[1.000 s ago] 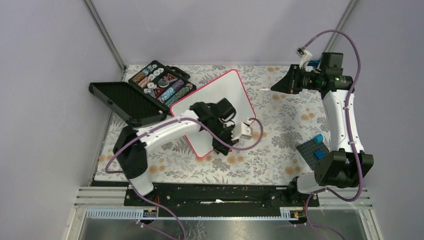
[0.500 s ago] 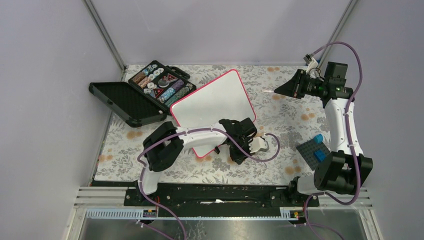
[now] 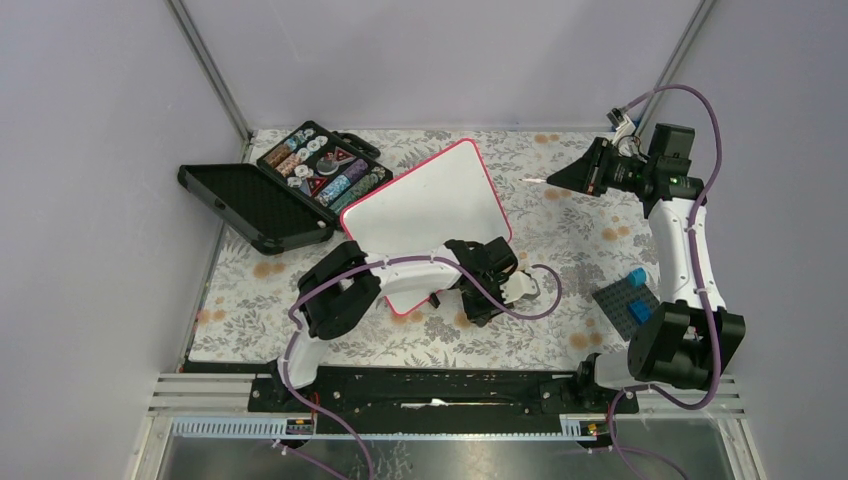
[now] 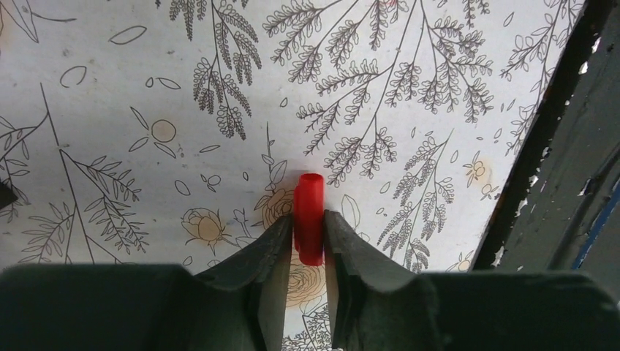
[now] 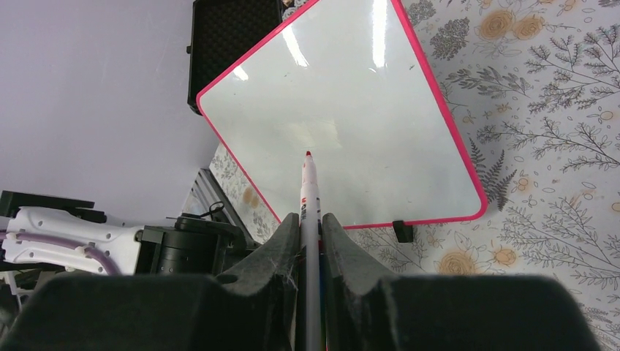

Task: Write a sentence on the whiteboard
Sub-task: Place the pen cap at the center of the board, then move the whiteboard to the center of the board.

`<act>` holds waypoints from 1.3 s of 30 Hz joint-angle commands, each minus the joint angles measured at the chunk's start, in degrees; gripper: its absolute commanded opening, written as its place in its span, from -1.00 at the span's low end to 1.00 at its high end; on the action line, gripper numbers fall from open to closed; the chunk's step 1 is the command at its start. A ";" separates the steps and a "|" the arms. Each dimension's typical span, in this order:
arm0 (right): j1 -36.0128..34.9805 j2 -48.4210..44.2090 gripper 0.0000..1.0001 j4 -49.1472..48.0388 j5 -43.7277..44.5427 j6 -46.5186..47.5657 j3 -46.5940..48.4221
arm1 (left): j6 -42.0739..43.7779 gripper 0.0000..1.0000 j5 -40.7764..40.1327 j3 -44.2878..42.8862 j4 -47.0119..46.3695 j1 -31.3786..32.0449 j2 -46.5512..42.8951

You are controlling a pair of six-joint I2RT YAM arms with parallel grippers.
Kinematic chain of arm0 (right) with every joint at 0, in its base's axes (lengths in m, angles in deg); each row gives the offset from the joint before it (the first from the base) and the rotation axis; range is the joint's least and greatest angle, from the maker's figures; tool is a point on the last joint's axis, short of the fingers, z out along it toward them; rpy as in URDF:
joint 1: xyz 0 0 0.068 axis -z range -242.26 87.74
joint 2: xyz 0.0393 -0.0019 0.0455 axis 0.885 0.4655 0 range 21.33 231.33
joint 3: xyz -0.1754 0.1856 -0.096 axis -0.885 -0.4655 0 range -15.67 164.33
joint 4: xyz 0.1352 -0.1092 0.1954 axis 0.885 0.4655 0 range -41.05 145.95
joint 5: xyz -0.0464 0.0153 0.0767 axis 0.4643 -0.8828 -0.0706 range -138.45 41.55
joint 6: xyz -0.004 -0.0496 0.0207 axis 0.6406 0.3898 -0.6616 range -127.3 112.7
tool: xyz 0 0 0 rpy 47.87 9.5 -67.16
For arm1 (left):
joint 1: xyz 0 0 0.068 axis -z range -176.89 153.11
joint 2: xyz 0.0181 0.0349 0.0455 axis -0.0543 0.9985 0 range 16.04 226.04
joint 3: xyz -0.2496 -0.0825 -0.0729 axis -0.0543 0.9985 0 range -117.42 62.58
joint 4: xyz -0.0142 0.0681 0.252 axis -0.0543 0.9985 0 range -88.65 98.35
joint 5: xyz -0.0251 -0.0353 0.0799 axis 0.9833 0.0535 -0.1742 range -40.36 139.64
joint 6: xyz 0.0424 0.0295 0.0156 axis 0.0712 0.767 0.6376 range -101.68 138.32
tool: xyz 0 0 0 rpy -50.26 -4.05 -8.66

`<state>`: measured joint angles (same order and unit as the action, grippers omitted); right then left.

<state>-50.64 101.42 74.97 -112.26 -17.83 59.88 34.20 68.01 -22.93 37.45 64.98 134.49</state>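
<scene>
Whiteboard (image 3: 425, 215) lies flat on the floral cloth (image 3: 560, 250) at mid-table, turned diagonally, its left edge just beside the open black case (image 3: 285, 190).

Left gripper (image 4: 308, 219): the fingers stand narrowly apart with a red cap (image 4: 308, 201) between them, each finger close against one side of it. Whether they press it or merely flank it cannot be told. Cloth lies beneath.

Right gripper (image 5: 310, 219): the fingers are clamped on a marker (image 5: 310, 186), its red tip bare and aimed toward the board.

Between views:
- Only the left wrist view shows the cap; from above, the left gripper (image 3: 480, 300) hides it.
- The right wrist view shows the board face (image 5: 343, 110) unmarked and one black clip foot (image 5: 401, 231) at its rim.
- The top view places the left gripper low at the board's near right corner. It places the right gripper (image 3: 560, 178) right of the board, the marker tip clear of the rim.

Against a second ago: the left wrist was then over the board's near part and has since moved off it to the corner, its elbow folded nearer. The right arm has shifted slightly. The board has not moved.
</scene>
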 commanded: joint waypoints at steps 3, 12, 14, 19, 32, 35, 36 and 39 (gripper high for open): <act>-0.01 0.92 -1.00 -2.12 -2.69 -0.22 0.47 | -0.15 -0.31 -2.21 -2.26 0.26 0.01 2.21; -0.01 1.04 -1.00 -2.11 -3.16 0.32 0.86 | -0.10 0.14 -2.33 -4.08 2.80 0.01 0.19; -0.05 1.26 -1.00 -2.09 -3.16 0.37 0.95 | 0.02 0.24 -1.26 -5.09 3.98 -0.06 -1.05; -0.47 1.79 -1.00 -2.04 -2.75 0.53 1.97 | 0.62 0.75 3.65 -6.11 4.99 -1.23 -5.73; -2.96 6.43 -1.00 -0.22 0.29 3.05 8.90 | -4.63 0.98 11.73 -7.30 6.60 -16.69 -24.49; -5.38 7.39 -1.00 -0.24 1.49 3.46 10.62 | -6.42 0.98 14.12 -5.12 6.49 -24.26 -29.38; -6.44 7.62 -1.00 -0.20 1.95 3.71 11.21 | -7.12 0.98 14.53 -4.20 5.80 -27.03 -31.18; -10.48 8.40 -1.00 0.48 4.00 5.24 13.32 | -10.27 0.98 16.26 -0.53 3.42 -35.10 -37.44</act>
<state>-56.59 109.36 75.41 -110.41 -15.23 68.71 28.23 80.78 -26.74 42.69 38.03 103.94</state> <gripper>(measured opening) 0.208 0.986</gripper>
